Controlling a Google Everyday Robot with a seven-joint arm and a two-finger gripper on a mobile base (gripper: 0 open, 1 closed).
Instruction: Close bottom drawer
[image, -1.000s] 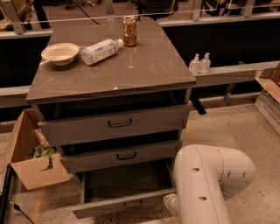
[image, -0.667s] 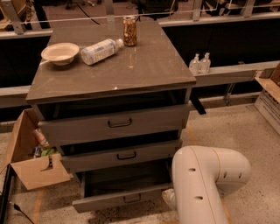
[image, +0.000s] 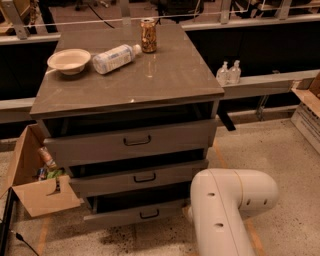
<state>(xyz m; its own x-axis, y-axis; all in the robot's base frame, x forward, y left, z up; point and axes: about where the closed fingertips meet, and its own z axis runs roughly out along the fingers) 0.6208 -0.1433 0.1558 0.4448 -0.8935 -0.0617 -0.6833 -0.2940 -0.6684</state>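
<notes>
The bottom drawer (image: 135, 214) is the lowest of three grey-brown drawers in the cabinet. Its low flat front with a small black bar handle (image: 149, 214) stands out only a little from the cabinet, with a dark gap above it. The middle drawer (image: 142, 178) and the taller top drawer (image: 135, 141) also stand slightly out. My white arm (image: 225, 210) fills the lower right, right of the bottom drawer's end. My gripper is hidden behind the arm, at the drawer's right end near the floor.
On the cabinet top (image: 165, 75) are a white bowl (image: 69, 60), a lying plastic bottle (image: 114, 57) and a can (image: 148, 35). An open cardboard box (image: 37, 182) stands left of the cabinet. Two small bottles (image: 228, 73) sit on a rail at the right.
The bottom drawer has slid inward, from pulled far out with its tray showing to slightly open. My arm has shifted slightly toward the cabinet.
</notes>
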